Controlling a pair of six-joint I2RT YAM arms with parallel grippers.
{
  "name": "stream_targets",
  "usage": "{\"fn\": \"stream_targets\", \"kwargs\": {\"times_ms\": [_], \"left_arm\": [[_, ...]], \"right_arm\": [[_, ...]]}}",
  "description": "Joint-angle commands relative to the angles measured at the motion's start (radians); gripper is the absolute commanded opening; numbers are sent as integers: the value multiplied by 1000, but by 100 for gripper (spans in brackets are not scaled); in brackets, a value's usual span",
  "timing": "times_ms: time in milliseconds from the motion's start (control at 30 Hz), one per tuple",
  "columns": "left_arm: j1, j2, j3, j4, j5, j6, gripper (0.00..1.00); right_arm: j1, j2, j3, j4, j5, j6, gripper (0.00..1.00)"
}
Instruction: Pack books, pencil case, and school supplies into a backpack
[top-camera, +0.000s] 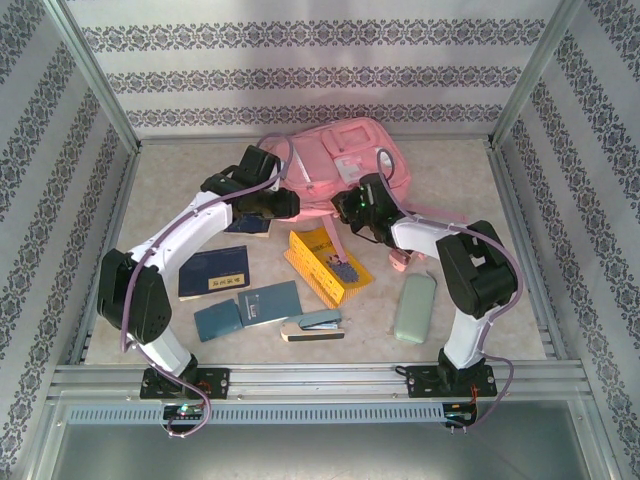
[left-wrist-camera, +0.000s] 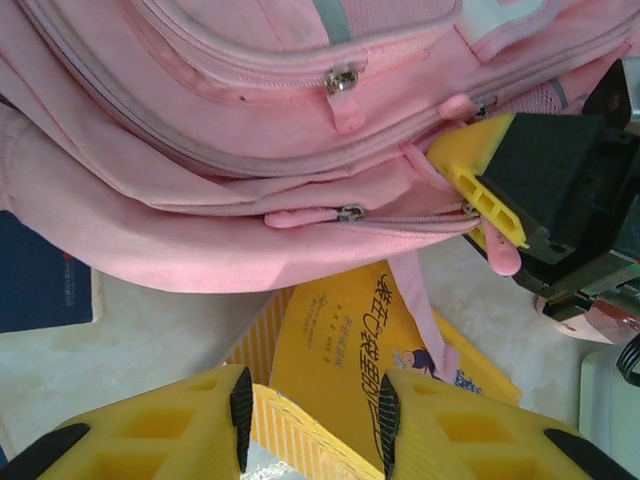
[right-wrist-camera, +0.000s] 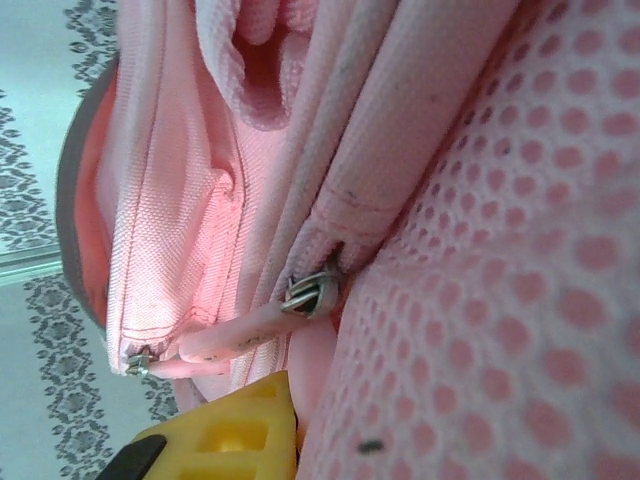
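Note:
The pink backpack (top-camera: 345, 160) lies at the back of the table, its zippered pockets facing my left wrist camera (left-wrist-camera: 200, 120). My right gripper (top-camera: 357, 205) is pressed against its near edge and slightly open beside a pink zipper pull (left-wrist-camera: 503, 255). One yellow finger (right-wrist-camera: 225, 435) shows beside the pull (right-wrist-camera: 318, 365) and the mesh panel. My left gripper (left-wrist-camera: 315, 410) hovers open over the yellow book (left-wrist-camera: 350, 340), holding nothing. The yellow book (top-camera: 325, 265), a navy book (top-camera: 215, 272), two teal books (top-camera: 270, 302), the stapler (top-camera: 312, 325) and the pencil case (top-camera: 415, 308) lie on the table.
A second navy book (top-camera: 250, 225) lies partly under my left arm beside the backpack. A pink strap (top-camera: 400, 258) trails from the backpack toward the pencil case. Metal rails (top-camera: 320, 378) run along the near edge, and patterned walls close in the sides.

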Motion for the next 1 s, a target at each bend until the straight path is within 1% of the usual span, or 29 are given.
{"fn": "stream_targets", "kwargs": {"times_ms": [0, 67, 133, 200, 267, 333, 433, 500, 600, 767, 867, 967], "left_arm": [[-9, 2, 31, -42, 18, 1, 41], [-9, 3, 31, -53, -8, 1, 42], [-9, 1, 30, -63, -35, 3, 43], [-6, 6, 43, -78, -63, 0, 47], [3, 20, 71, -92, -74, -13, 53], [7, 38, 99, -88, -50, -33, 57], [7, 77, 141, -63, 38, -70, 58], [7, 99, 158, -52, 57, -101, 58], [8, 124, 162, -27, 97, -106, 55], [8, 172, 178, -57, 176, -45, 49], [8, 179, 158, -70, 172, -18, 46], [7, 175, 135, -64, 154, -3, 46]], "right_arm": [[-11, -71, 101, 100, -63, -2, 16], [-11, -83, 127, 46, -85, -35, 16], [-11, -104, 116, 34, -91, -76, 16], [-13, -125, 91, 50, -110, -129, 16], [-16, -145, 56, 52, -120, -174, 16], [-17, -161, 17, 67, -128, -210, 15], [-16, -175, -34, 97, -149, -257, 13], [-16, -187, -73, 143, -158, -277, 13], [-19, -196, -108, 184, -173, -299, 12], [-21, -196, -119, 215, -203, -296, 12], [-22, -196, -115, 228, -213, -283, 12], [-22, -190, -117, 248, -221, -263, 12]]}}
